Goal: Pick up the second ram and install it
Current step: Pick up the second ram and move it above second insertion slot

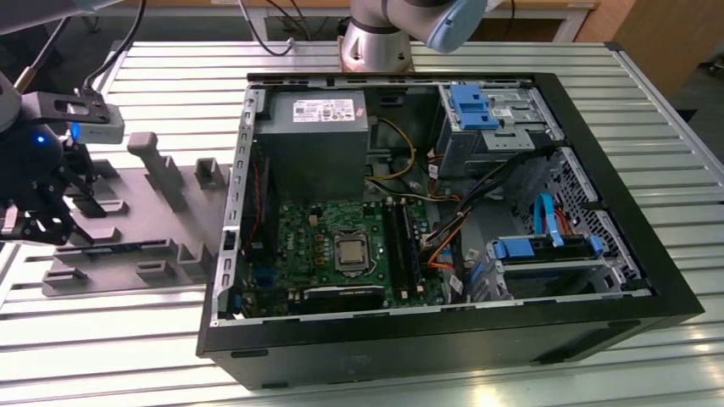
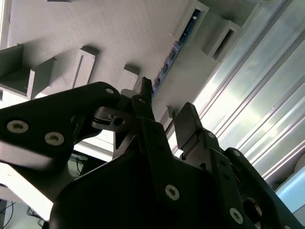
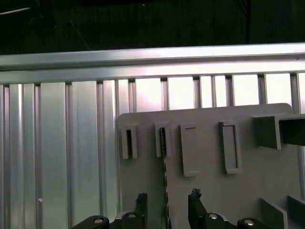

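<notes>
Broadly, we see a slatted metal table (image 1: 147, 59) carrying everything. On it the biggest object is an open black computer case (image 1: 453, 343) lying on its side. Inside the case we make out a grey power supply (image 1: 311, 140), a green motherboard (image 1: 300, 242) and blue drive brackets (image 1: 470, 106). The arm (image 1: 379, 42) rises from the table at the far side of the case. Just beside the case, on the exterior view's left, lies a flat grey tray (image 1: 158, 199) with raised blocks and narrow slots. The black gripper (image 1: 40, 225) hangs over the end of the tray that is farthest from the case, with a small blue light showing on the wrist above it. In both wrist views we find the gripper (image 3: 167, 205) (image 2: 167, 109) with its fingers (image 3: 141, 202) (image 2: 188, 121) spread apart and nothing clasped between them. The ram stick (image 3: 165, 167) (image 2: 177, 45) sits on edge in the tray. It is a thin blue-green strip, with one end in a slot and its length running toward the gripper. In the first wrist view the strip lines up with the gap between the two fingers, one finger on each side of it. We cannot tell whether either finger touches it.
</notes>
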Motion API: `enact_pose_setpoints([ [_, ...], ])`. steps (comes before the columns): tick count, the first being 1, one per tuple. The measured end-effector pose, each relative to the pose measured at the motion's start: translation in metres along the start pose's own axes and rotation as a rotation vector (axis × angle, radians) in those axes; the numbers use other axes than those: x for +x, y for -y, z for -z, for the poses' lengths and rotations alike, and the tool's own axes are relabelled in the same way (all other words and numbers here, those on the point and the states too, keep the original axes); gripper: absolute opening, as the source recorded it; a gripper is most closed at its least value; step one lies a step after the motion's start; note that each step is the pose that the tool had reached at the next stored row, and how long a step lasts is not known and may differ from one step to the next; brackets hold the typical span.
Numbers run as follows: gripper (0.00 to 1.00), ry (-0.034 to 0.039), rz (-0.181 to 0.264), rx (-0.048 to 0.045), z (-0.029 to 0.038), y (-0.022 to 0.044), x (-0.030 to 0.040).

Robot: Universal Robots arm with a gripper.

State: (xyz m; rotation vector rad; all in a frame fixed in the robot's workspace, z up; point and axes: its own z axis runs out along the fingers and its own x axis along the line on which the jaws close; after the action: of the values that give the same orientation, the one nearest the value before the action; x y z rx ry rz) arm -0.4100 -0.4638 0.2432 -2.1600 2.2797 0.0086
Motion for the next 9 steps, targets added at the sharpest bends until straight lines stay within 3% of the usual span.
enact_pose_setpoints([
  [9,0.47,0.0000,0.000,-0.0001,0.0030,0.0000,0.0000],
])
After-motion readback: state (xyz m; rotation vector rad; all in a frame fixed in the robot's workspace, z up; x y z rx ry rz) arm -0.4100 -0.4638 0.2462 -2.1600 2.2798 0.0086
